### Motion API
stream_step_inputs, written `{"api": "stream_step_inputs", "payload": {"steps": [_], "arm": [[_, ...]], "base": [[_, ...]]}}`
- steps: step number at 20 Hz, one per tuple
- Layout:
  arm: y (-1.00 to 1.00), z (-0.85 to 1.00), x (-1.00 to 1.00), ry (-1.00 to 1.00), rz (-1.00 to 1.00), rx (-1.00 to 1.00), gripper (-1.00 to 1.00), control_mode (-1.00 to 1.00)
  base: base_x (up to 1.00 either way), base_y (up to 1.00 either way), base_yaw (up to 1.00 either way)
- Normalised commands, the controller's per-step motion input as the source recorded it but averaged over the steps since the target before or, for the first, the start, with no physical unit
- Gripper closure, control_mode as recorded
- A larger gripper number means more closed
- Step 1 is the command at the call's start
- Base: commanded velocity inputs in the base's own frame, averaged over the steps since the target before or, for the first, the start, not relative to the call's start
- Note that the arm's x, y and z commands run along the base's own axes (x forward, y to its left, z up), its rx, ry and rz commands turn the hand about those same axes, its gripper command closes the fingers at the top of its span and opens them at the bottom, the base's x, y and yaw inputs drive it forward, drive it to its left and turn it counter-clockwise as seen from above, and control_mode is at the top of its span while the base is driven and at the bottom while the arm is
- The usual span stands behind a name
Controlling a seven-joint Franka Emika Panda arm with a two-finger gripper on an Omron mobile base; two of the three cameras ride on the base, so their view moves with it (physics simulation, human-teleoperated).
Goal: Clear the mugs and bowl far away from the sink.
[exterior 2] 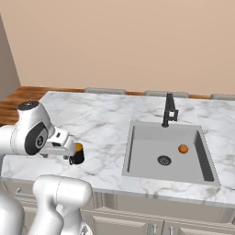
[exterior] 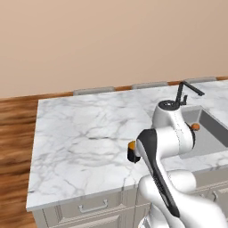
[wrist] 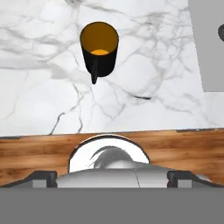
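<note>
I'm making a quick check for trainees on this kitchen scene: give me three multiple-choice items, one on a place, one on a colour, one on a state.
1. Where does the small orange ball lie?
A. On the floor
B. In the sink
C. Inside the mug

2. What colour is the inside of the black mug?
A. Orange-yellow
B. White
C. Blue

3. How does the black mug stand?
A. Tipped on its side
B. Upside down
C. Upright on the counter, mouth up

Answers:
1 B: the right base view shows the ball on the basin floor, near the drain.
2 A: the hand view looks down into its open mouth.
3 C: its round rim faces up in the hand view, with marble all around.
</note>
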Motion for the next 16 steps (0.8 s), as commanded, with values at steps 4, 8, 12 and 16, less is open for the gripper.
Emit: {"api": "stream_step_inputs", "payload": {"steps": [4,8,12,16], "arm": [[0.09,-0.51,0.29,-0.08,-0.03,-0.17,-1.00,-1.00],[0.08,-0.38,0.23,-0.10,-0.07,-0.15,-1.00,-1.00],[0.00,-0.29,0.28,-0.01,-0.09,-0.01,-1.00,-1.00],[0.00,-0.34,0.26,0.00,-0.08,0.00,-1.00,-1.00]], "base": [[0.00,0.00,0.00],[0.00,0.00,0.00],[0.00,0.00,0.00],[0.00,0.00,0.00]]}}
